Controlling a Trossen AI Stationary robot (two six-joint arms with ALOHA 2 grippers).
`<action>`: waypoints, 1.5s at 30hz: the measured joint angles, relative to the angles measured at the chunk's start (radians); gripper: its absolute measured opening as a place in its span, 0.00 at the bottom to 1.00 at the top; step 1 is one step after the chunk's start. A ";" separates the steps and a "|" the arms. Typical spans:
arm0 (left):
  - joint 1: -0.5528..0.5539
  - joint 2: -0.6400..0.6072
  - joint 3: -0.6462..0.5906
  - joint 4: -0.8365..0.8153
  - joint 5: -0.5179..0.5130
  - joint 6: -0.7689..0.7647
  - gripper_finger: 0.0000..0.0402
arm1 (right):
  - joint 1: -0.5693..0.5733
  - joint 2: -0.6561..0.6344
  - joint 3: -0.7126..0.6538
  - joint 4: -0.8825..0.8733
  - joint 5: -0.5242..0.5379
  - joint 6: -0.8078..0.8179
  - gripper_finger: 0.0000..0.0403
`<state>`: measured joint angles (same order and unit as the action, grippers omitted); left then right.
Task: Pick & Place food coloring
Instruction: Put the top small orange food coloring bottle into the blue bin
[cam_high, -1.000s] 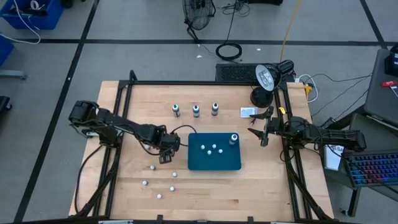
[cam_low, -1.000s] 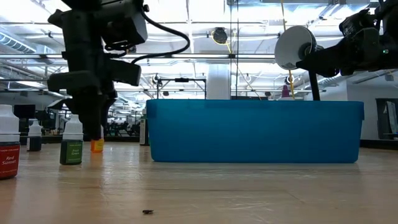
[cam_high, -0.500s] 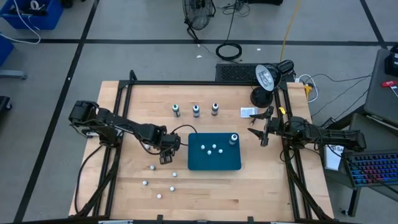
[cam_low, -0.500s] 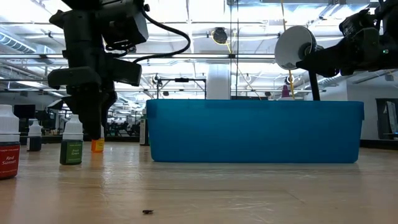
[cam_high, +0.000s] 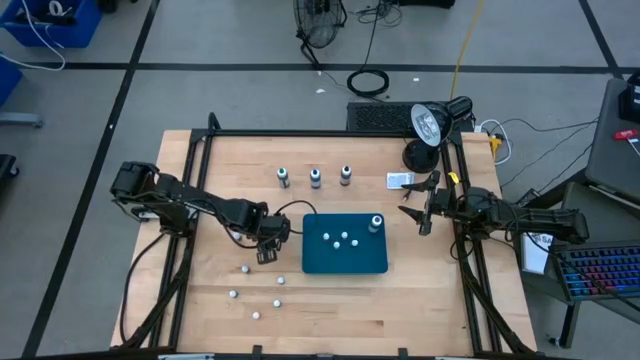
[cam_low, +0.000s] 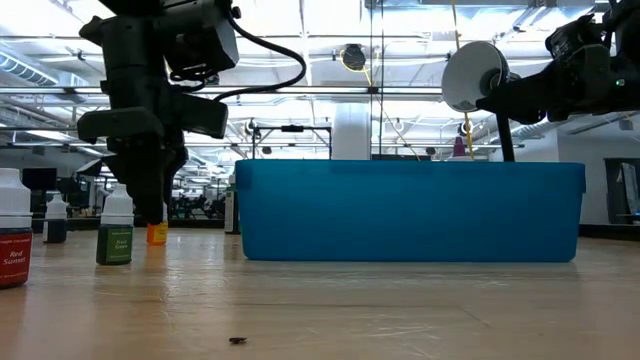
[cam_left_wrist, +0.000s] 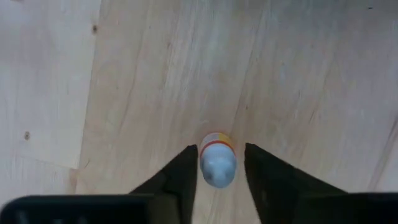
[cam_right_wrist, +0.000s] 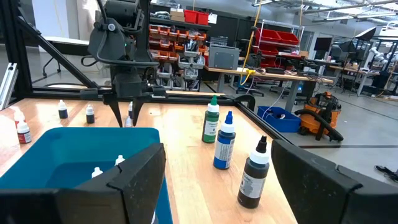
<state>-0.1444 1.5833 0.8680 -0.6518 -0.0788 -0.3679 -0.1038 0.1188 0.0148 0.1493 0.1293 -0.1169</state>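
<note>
Fingers of the left gripper stand either side of a tiny orange bottle, narrowly apart, a sliver of gap showing on each side; whether they grip it yet, I cannot tell. The bottle stands upright on the wooden surface, pale cap up, just beside the blue bin on its left. Risk here is plain: it is small and top-heavy, so if one finger touches first it tips or skids out sideways. Pinch too high on the cap and it could squirt free on the lift.

Further out, more little bottles dot the surface nearer the front edge, and a swing low over them could knock one down. Several pale caps already sit inside the bin, so a careless drop might topple those too. Three taller bottles line the far side, well apart. The right gripper waits beyond the bin's right side, fingers wide and empty.
</note>
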 joint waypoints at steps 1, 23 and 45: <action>0.000 0.000 0.000 0.000 0.000 0.000 0.28 | 0.000 0.000 0.000 0.000 0.000 0.000 0.69; -0.013 0.019 0.624 -0.351 -0.124 0.235 0.15 | 0.000 0.000 0.000 0.000 0.000 0.000 0.69; 0.000 0.509 0.803 -0.312 -0.028 0.446 0.15 | 0.000 0.011 0.000 0.000 0.000 0.000 0.69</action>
<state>-0.1444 2.0918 1.6707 -0.9635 -0.1071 0.0784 -0.1039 0.1295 0.0151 0.1497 0.1294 -0.1169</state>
